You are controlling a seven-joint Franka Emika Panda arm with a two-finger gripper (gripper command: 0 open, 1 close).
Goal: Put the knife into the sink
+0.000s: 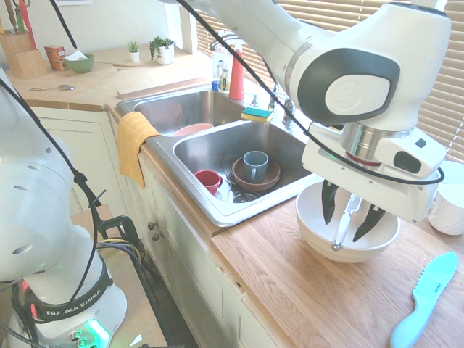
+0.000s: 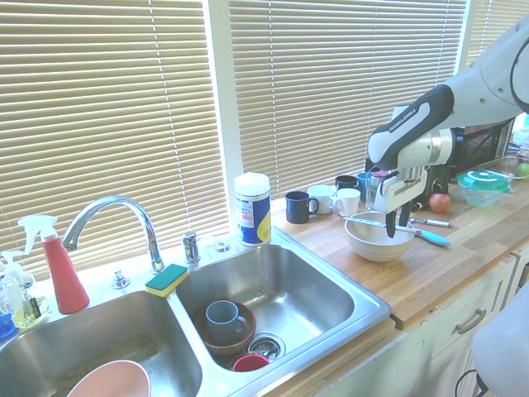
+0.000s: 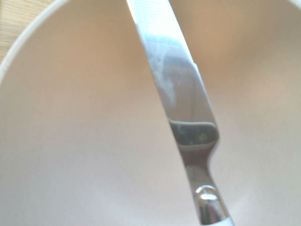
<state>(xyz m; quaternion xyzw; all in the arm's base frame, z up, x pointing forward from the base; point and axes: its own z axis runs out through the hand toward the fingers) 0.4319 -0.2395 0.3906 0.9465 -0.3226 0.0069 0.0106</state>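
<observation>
While the knife [image 1: 346, 222] spans the white bowl [image 1: 315, 230], pincer [image 1: 341, 230] wide, fingers either side.

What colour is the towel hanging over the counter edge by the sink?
The towel is yellow-orange; it shows best in the first exterior view.

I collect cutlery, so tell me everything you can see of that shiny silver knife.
The slim, shiny silver metal knife has a smooth, reflective blade, narrowing at the neck before its handle. It lies slanted across the white round bowl, between the gripper's open dark fingers. I cannot tell whether they touch it.
</observation>
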